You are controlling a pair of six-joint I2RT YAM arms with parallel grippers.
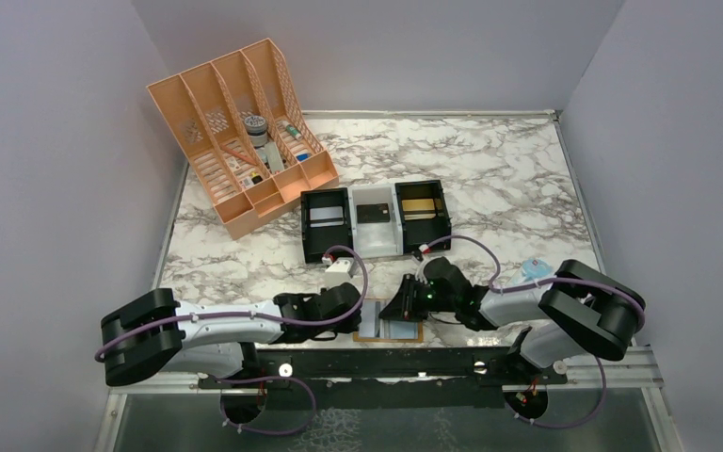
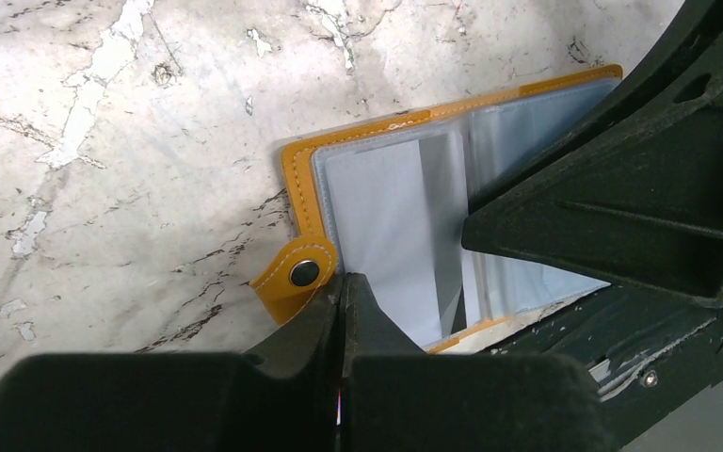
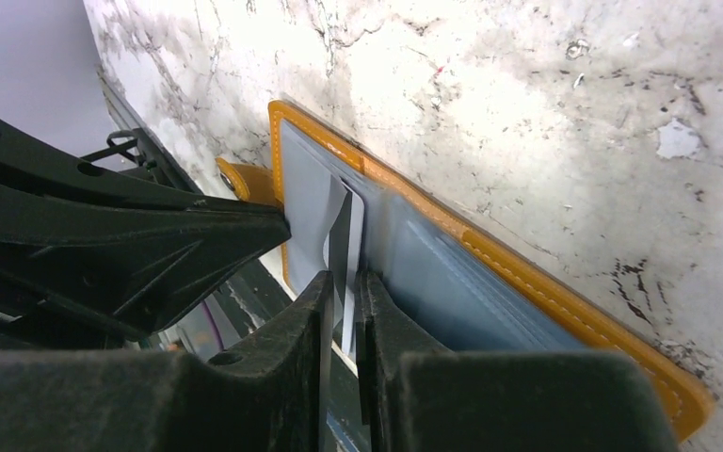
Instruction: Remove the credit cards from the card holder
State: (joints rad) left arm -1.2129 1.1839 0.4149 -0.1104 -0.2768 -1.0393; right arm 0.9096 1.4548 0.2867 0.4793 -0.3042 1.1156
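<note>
From the right wrist, the credit card (image 3: 342, 240) stands edge-on in the narrow slot between the fingers of the right tool (image 3: 344, 282), so its face cannot be read and its lower end is lost behind them. The left tool (image 2: 342, 292) blocks the lower left of the card holder (image 3: 452, 273). From the left wrist, the right tool's black body covers the holder's right half. The left tool's pressed-together fingers hide the near rim, so whether they pinch anything cannot be told. From above, both tools overlie only part of the holder on the desk (image 1: 490, 188), and the items in the orange file rack (image 1: 245, 218) are too small to name.
</note>
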